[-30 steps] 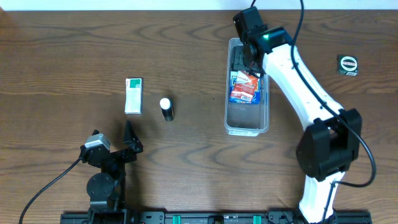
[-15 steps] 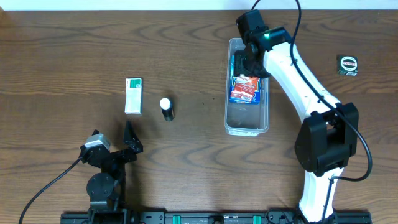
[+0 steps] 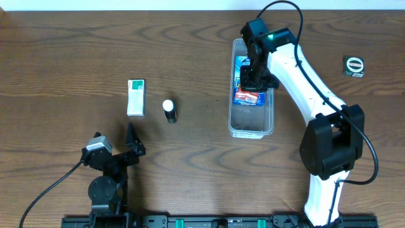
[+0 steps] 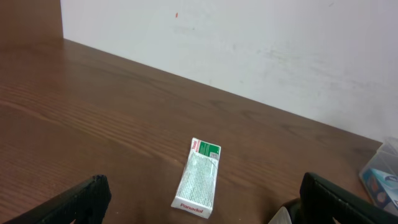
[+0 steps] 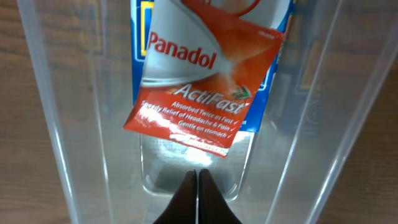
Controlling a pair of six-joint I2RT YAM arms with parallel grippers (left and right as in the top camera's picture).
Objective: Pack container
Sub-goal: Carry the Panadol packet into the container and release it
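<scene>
Overhead: the container [image 3: 252,123] is lying right of centre. The right gripper [image 3: 254,81] is reaching into its far half, hiding part of a red packet [image 3: 247,97]. A capped bottle [image 3: 169,111] and a green-white box [image 3: 136,97] are lying well to the left, and the left gripper [image 3: 135,140] is sitting near them.
Left wrist: the jaws are standing spread wide, holding nothing. The container is being cut off at the right edge.
Right wrist: the fingers [image 5: 188,194] are pressing together on nothing, just short of the packet.

A robot lab: wooden table [image 3: 63,57], mounting rail [image 3: 209,221], blank wall [image 4: 249,43].
</scene>
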